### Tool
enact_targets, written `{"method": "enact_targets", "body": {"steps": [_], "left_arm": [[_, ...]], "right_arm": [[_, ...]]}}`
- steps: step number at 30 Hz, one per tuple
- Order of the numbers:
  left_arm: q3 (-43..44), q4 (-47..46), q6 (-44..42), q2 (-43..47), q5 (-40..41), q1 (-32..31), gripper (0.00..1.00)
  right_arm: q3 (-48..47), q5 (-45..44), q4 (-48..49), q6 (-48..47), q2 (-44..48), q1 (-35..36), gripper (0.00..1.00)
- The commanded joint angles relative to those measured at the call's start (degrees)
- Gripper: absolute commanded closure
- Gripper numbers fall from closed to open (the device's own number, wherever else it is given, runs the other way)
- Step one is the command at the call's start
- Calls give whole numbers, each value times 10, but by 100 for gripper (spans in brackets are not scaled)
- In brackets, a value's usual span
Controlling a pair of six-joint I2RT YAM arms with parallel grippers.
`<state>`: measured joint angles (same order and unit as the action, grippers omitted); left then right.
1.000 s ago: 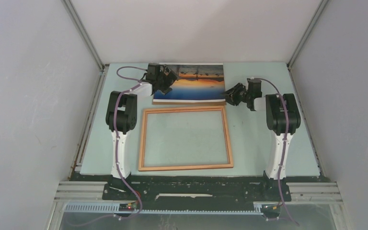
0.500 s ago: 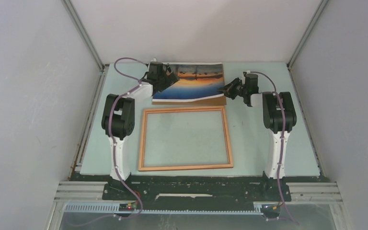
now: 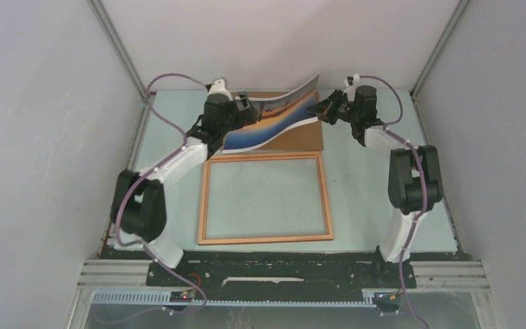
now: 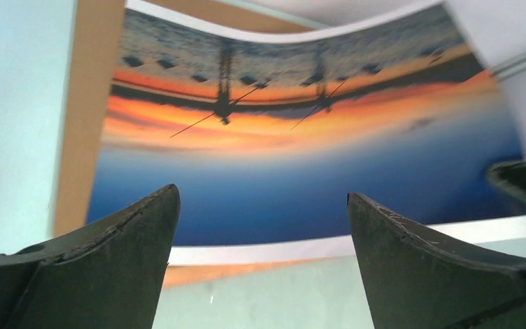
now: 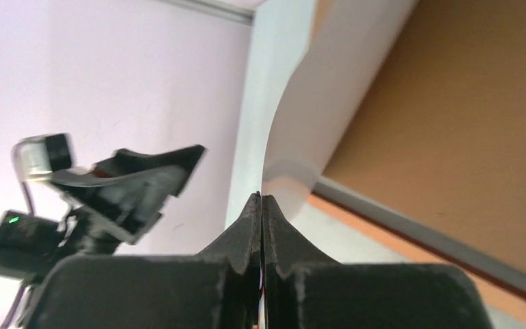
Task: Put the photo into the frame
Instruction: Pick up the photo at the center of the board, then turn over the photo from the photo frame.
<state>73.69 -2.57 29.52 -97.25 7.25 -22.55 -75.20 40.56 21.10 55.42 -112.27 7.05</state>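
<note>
Two tools meet at the photo [image 3: 274, 118], which bows upward above a brown board [image 3: 307, 136] just behind the frame [image 3: 266, 239]. The right tool [image 5: 261, 197] pinches the photo's edge, and the left tool [image 4: 261, 192] is spread wide apart.

I see a pale green tabletop [image 3: 359, 202] boxed in by plain grey-white walls [image 3: 41, 137], aluminium rails [image 3: 120, 48] in the corners.

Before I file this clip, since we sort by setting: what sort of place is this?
Most likely a lab robot cell: plain white walls on aluminium rails box in a pale green table, with the left arm and right arm bolted to a black base at its near edge.
</note>
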Motion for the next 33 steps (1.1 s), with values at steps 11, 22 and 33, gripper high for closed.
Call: {"method": "enact_targets", "body": {"steps": [11,22,33], "left_arm": [[-282,163,156,484,-103,6,0],[-292,317,145,651,-89,16,0],[-282,277,182,615,-180,16,0]], "right_arm": [[-87,-111,-430,-512,316,143,100],[-267,-537,-676,-680,371,442,100],[-355,-538,-905,-525,444,467,100]]}}
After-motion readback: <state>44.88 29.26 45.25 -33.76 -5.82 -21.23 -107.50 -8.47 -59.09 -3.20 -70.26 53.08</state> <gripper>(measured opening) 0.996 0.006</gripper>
